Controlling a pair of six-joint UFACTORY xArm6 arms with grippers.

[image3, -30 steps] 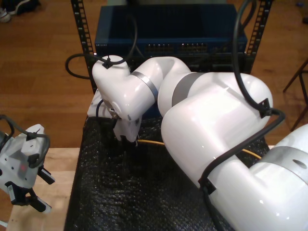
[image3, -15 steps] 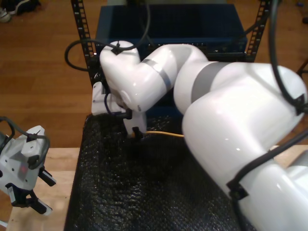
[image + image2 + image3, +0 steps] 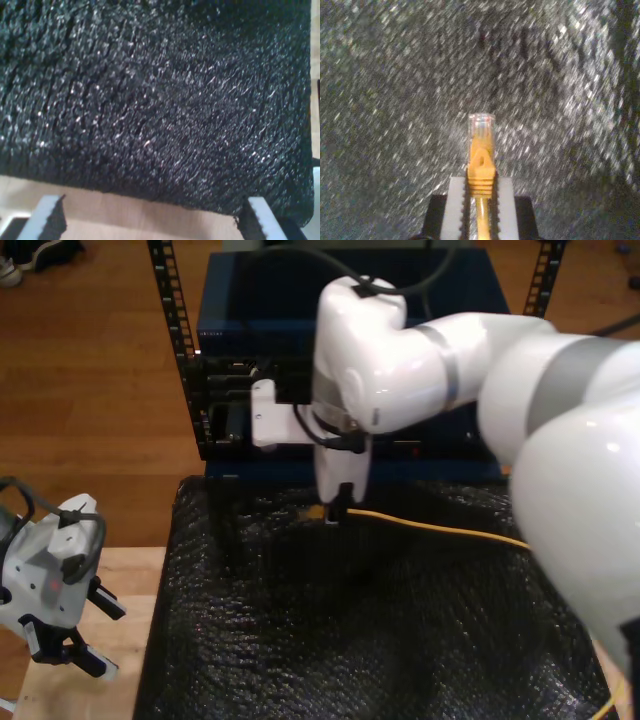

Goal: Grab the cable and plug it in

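Black bubbled padding [image 3: 330, 640] covers the bench, with a blue rack-mounted switch [image 3: 350, 300] behind it at twelve o'clock in the exterior view. My second gripper [image 3: 481, 200] has its fingers [image 3: 456, 205] pressed together on the cable [image 3: 481, 160], pinching the orange boot just behind the clear plug [image 3: 481, 122]. The plug sticks straight out past the fingertips, its long axis in line with the gripper. In the exterior view that gripper [image 3: 335, 510] hangs over the far edge of the padding, and the cable [image 3: 440, 528] trails away toward four o'clock across the padding. The switch lies just beyond, toward twelve o'clock, so I judge the coming move turns on swinging the plug's axis to face it; which port I cannot tell. My first gripper [image 3: 150, 220] has its fingers [image 3: 47, 217] spread wide and empty over the padding's edge. In the exterior view it [image 3: 70, 640] sits near eight o'clock, well apart from the cable.
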